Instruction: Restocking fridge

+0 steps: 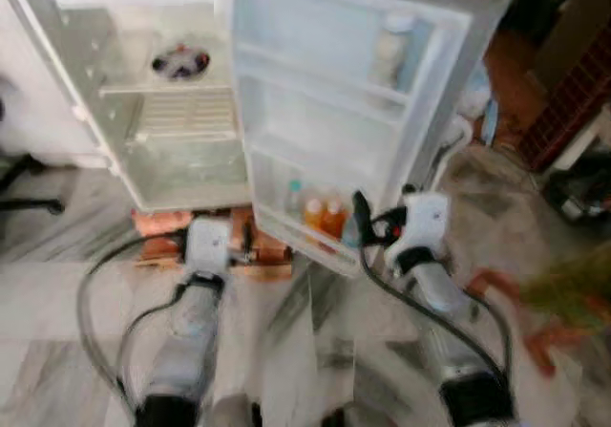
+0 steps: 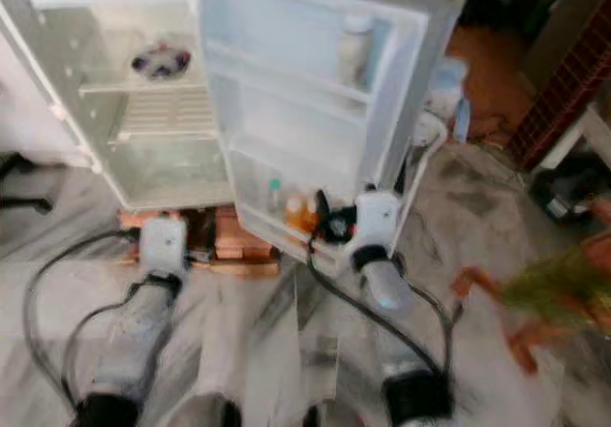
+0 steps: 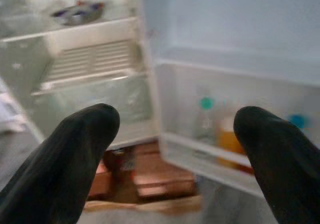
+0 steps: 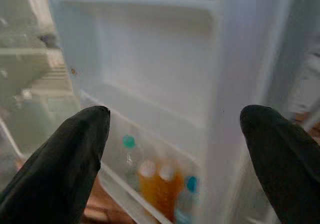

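Straight ahead of the robot: small white fridge (image 1: 172,174) with its white door (image 1: 325,83) swung wide open, sitting on reddish-brown bricks (image 1: 258,250) on a grey marble floor (image 1: 57,284). Head views are blurred.

Door's bottom rack (image 1: 305,231) holds a clear bottle with a green cap (image 4: 129,156), two orange bottles with white caps (image 4: 156,186) side by side next to it, then a clear bottle with a blue cap (image 4: 187,199) at the door's outer end. Top door rack holds one pale, whitish jar (image 1: 389,50), upright.

Inside the cabinet, upper shelf carries a dark patterned bowl (image 1: 179,61). Below it a white slatted shelf (image 3: 92,61), then a clear crisper drawer (image 1: 186,164).

Left hand (image 3: 175,144): raised in front of the cabinet's lower edge, over the bricks, black fingers (image 3: 70,154) spread wide, nothing between them. It points at the seam between cabinet and door.

Right hand (image 4: 175,144): up close to the door's lower rack, just short of the bottles, fingers (image 4: 65,154) wide apart, also empty. Can't tell whether it touches the rack.

Black cables (image 1: 95,293) loop off both silver arms. Right of the robot: blurry person in green, bare limbs showing.
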### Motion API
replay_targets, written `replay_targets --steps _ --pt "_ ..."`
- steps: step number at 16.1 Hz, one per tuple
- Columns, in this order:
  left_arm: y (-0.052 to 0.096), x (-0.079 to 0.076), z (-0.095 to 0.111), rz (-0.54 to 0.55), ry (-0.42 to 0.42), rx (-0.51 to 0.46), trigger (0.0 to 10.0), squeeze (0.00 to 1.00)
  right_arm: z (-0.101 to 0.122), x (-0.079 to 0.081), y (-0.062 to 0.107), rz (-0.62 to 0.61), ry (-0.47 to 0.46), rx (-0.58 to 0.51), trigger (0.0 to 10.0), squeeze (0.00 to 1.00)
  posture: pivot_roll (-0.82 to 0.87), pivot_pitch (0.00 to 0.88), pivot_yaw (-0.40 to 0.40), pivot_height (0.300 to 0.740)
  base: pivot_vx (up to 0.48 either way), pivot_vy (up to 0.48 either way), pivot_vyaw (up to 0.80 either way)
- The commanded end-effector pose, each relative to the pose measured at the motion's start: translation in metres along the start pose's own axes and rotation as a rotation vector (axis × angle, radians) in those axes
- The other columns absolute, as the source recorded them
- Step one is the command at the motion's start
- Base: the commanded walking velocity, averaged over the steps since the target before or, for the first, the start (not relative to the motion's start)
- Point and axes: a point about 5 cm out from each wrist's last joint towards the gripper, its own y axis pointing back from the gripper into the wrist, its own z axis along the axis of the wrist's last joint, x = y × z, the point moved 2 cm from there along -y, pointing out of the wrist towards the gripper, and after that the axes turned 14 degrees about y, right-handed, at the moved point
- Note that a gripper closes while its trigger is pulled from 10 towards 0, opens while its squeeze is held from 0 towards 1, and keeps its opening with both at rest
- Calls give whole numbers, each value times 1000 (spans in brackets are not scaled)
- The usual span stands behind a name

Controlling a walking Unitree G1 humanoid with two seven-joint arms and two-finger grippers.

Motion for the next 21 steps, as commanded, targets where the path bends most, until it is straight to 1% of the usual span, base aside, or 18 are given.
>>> replay_targets --steps 1,2,3,5,7,8,13,16,17,18,19,21 --pt "-1 8 2 23 -2 -12 10000 0 4 2 0 1 4 0 10000 0 131 73 -24 740 0 0 0" --pt "-2 6 2 9 -33 -5 10000 0 6 6 2 33 14 -10 10000 0 129 73 -24 740 0 0 0" --pt "-2 6 2 7 -34 -4 10000 0 9 7 2 48 22 -31 10000 0 128 73 -23 740 0 0 0" --pt "-1 5 1 3 -34 0 10000 0 13 3 0 31 5 -40 10000 0 127 74 -21 740 0 -330 0" --pt "-1 5 0 3 -39 2 10000 0 15 1 -2 25 4 -50 10000 0 126 74 -21 740 261 -384 0" --pt "-1 7 -1 7 -46 8 10000 0 18 0 -3 16 21 -63 10000 0 125 75 -21 740 244 -409 0" --pt "-2 7 -4 9 -48 23 10000 0 20 1 -4 25 35 -69 10000 0 123 75 -21 740 250 -406 0" --pt "-3 8 -4 10 -53 23 10000 0 21 2 -2 36 24 -76 10000 0 123 77 -21 740 273 -393 0" --pt "-2 6 -4 3 -30 14 10000 0 20 2 -2 36 17 -76 10000 0 122 76 -21 740 247 -311 0" --pt "-1 8 -7 6 -33 33 10000 0 19 2 -2 42 16 -73 10000 0 123 75 -20 740 0 0 0" --pt "3 13 -13 20 -55 58 10000 0 18 4 -1 58 15 -69 10000 0 123 75 -19 740 0 0 0" --pt "25 34 -26 50 -68 115 10000 0 17 7 -3 126 5 -71 10000 0 130 80 -19 740 0 0 0"
